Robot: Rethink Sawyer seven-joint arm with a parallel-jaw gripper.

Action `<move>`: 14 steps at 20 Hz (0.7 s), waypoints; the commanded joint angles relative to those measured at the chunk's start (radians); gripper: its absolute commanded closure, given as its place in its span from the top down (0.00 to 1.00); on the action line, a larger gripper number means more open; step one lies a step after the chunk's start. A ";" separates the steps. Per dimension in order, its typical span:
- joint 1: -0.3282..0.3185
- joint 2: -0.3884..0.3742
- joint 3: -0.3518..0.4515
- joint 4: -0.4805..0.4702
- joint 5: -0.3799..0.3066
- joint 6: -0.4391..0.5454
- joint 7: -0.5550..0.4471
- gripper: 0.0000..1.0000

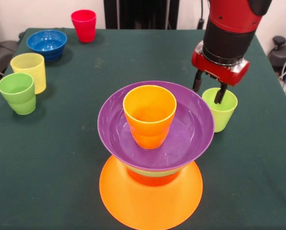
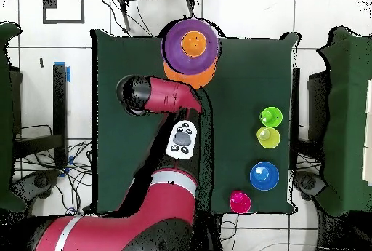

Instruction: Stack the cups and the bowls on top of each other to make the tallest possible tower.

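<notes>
Bowls and cups make up the tower [image 1: 155, 143] near the front of the green surface [image 1: 52, 158]. From the biggest down, I see the wide orange bowl [image 1: 150, 203] as its base, apparently upside down; a red-orange piece and a green rim sit above it, then the purple bowl [image 1: 191, 139] right way up, with the orange cup [image 1: 149, 115] standing inside it. Off to one side wait the blue bowl [image 1: 47, 42], the pale yellow cup [image 1: 30, 69], the green cup [image 1: 18, 93] and the red cup [image 1: 84, 25], all well apart from the tower.

The gripper [image 1: 209, 88] hangs over the lime green cup [image 1: 220, 112] just beside the purple bowl. Its fingers are spread; one dips inside the mouth, the other sits outside, so they straddle the rim without visibly squeezing it.

That cup looks light, stiff and glossy, so probably slippery. I'd pinch the wall at the rim, firmly, since the taper may let it slide
</notes>
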 commanded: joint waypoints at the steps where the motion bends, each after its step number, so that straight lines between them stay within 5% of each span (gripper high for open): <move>1: 0.007 0.022 0.072 0.120 0.024 -0.092 0.171 1.00; 14: -0.011 0.025 0.101 0.203 0.024 -0.163 0.131 1.00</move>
